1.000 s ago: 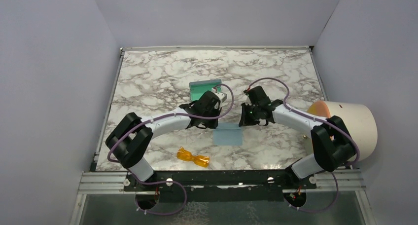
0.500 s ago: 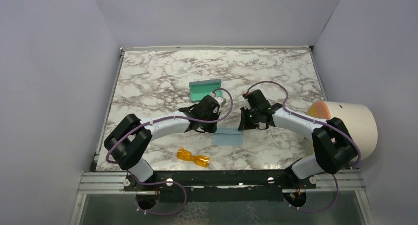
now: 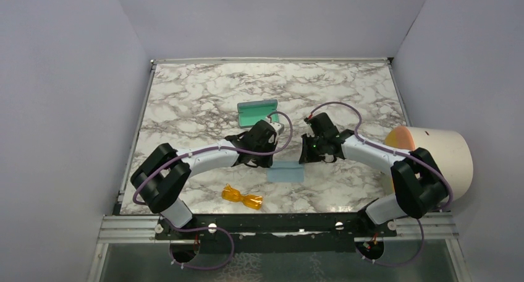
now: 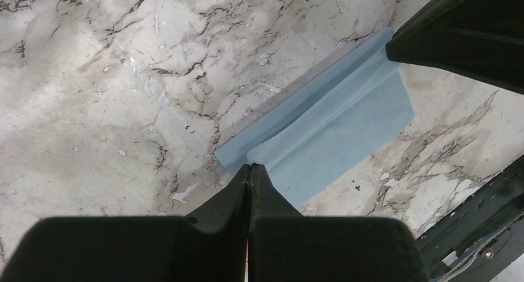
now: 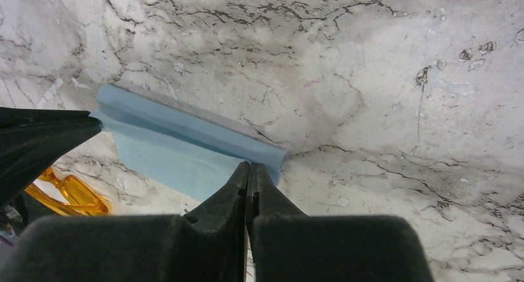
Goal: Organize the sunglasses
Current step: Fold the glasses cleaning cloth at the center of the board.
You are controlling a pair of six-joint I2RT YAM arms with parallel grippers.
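The case point(image 3: 257, 113) lies open near the middle of the desk point(image 3: 198, 90), its teal lining facing up. The sunglasses point(image 3: 242, 197) are not in it. They sit folded close to the desk's near edge, left of centre, well apart from the case. The light blue cloth point(image 3: 286, 171) is near them but not touching. Both tools are away from the sunglasses, at the cloth's far edge. The left tool point(image 4: 249, 168) is pinched tight on the cloth's far left corner. The right tool point(image 5: 248, 167) is pinched tight on the far right corner. Between them that edge is raised in a soft fold.
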